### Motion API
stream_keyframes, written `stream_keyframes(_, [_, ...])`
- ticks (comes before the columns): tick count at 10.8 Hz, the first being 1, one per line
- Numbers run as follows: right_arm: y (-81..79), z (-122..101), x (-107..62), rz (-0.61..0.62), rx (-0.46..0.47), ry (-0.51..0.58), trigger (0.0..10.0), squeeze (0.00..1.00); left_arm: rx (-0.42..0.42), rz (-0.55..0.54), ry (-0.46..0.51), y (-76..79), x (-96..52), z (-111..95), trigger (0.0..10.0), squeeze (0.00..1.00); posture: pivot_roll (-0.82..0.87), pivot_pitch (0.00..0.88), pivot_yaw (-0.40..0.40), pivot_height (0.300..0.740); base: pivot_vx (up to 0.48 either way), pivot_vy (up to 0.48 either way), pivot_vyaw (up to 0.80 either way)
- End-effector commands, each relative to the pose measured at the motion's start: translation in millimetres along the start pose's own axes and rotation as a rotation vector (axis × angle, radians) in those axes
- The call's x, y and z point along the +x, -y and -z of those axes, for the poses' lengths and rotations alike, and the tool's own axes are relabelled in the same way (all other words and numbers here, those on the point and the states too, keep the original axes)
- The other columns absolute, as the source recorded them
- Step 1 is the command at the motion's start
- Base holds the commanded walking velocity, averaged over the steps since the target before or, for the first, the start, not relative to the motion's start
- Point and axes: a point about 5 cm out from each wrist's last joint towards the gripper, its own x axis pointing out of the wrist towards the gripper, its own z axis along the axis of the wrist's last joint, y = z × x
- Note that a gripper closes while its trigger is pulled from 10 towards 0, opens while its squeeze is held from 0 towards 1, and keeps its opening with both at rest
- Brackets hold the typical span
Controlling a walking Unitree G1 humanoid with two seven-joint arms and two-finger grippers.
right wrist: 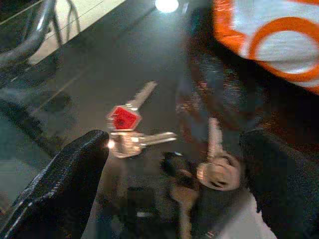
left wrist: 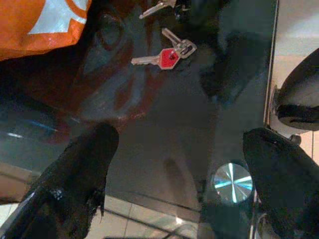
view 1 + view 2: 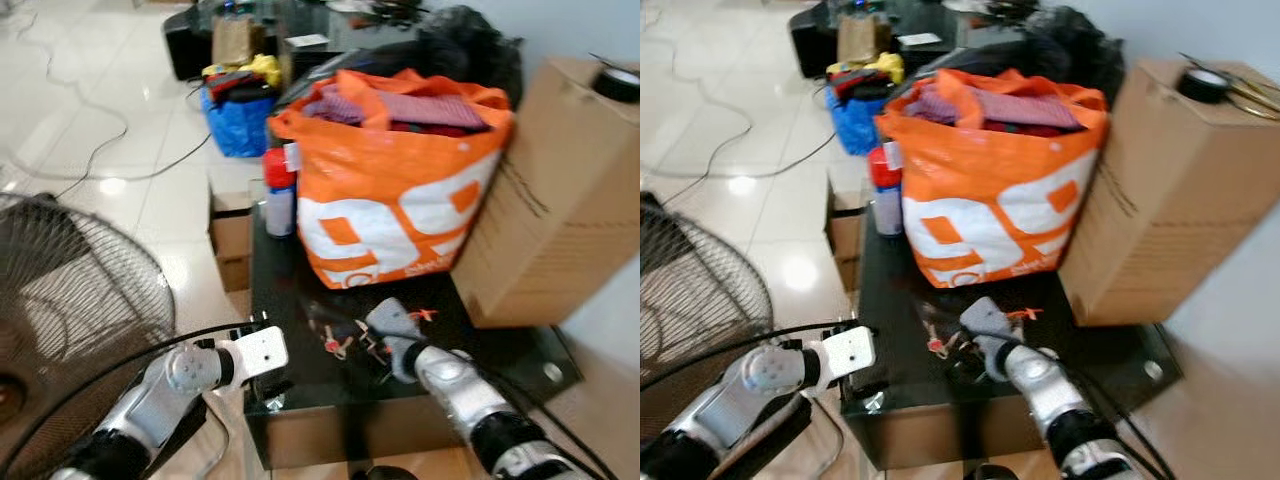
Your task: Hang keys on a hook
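A bunch of keys (image 1: 130,130) with a red-headed key (image 2: 168,57) lies on the black glass table (image 3: 300,290), near its front edge. More keys on a ring (image 1: 218,172) lie beside it. My right gripper (image 1: 174,144) hangs open just above the keys, one finger on each side of them and nothing held. In the eye views it (image 3: 372,348) is over the middle of the table's front part. My left gripper (image 2: 182,139) is open over the table's front left corner (image 3: 272,392), short of the keys.
An orange bag (image 3: 390,190) full of cloth stands behind the keys, with a red-capped spray can (image 3: 279,195) to its left and a big cardboard box (image 3: 560,190) to its right. A floor fan (image 3: 70,300) stands on the left. Bags and cartons (image 3: 238,125) sit further back.
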Motion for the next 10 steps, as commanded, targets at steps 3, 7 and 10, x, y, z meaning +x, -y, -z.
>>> stream_keyframes(3, [7.6,-5.7,4.6,0.020,0.007,-0.002,10.0,0.00,0.004,0.002,0.017,-0.7,-17.7,-9.0,10.0,0.00,-0.02,0.000,-0.066,0.740,0.000,0.000,0.00])
stream_keyframes(7, [8.7,-0.4,7.4,0.067,0.087,-0.051,9.7,0.00,0.002,0.010,0.002,2.1,-32.5,-11.4,10.0,0.00,0.00,0.048,-0.058,0.740,0.000,0.000,0.00])
stream_keyframes(10, [14.9,3.6,4.9,0.102,0.144,-0.062,8.5,0.00,-0.003,0.038,-0.006,6.6,-35.5,-12.8,10.0,0.00,0.00,0.068,-0.045,0.740,0.000,0.000,0.00])
